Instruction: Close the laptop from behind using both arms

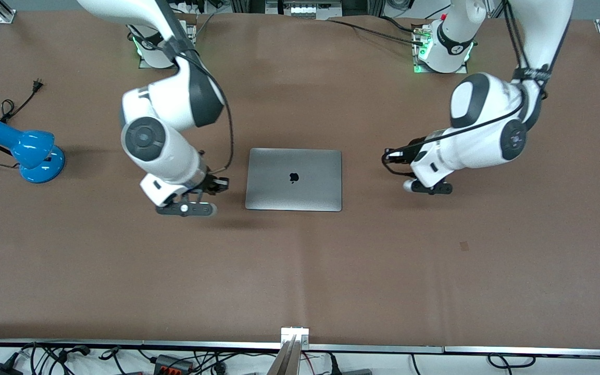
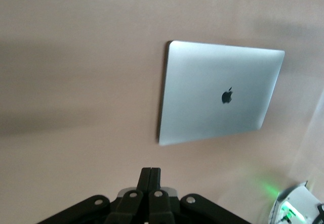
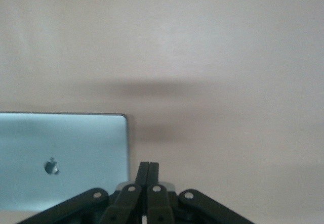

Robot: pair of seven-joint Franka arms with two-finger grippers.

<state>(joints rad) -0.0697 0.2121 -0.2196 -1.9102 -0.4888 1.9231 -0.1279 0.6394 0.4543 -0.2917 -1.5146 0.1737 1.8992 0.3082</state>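
Note:
The laptop (image 1: 294, 179) lies shut and flat on the brown table, grey lid up with the black apple logo showing. It also shows in the left wrist view (image 2: 217, 92) and in the right wrist view (image 3: 61, 158). My right gripper (image 1: 221, 185) hangs well above the table beside the laptop's edge toward the right arm's end, fingers shut and empty (image 3: 148, 166). My left gripper (image 1: 391, 156) hangs well above the table a little off the laptop's edge toward the left arm's end, fingers shut and empty (image 2: 151, 171). Neither gripper touches the laptop.
A blue desk lamp (image 1: 26, 151) with a black cord and plug lies toward the right arm's end of the table. The right arm's base with a green light shows in the left wrist view (image 2: 296, 209). Cables run along the table edge nearest the front camera.

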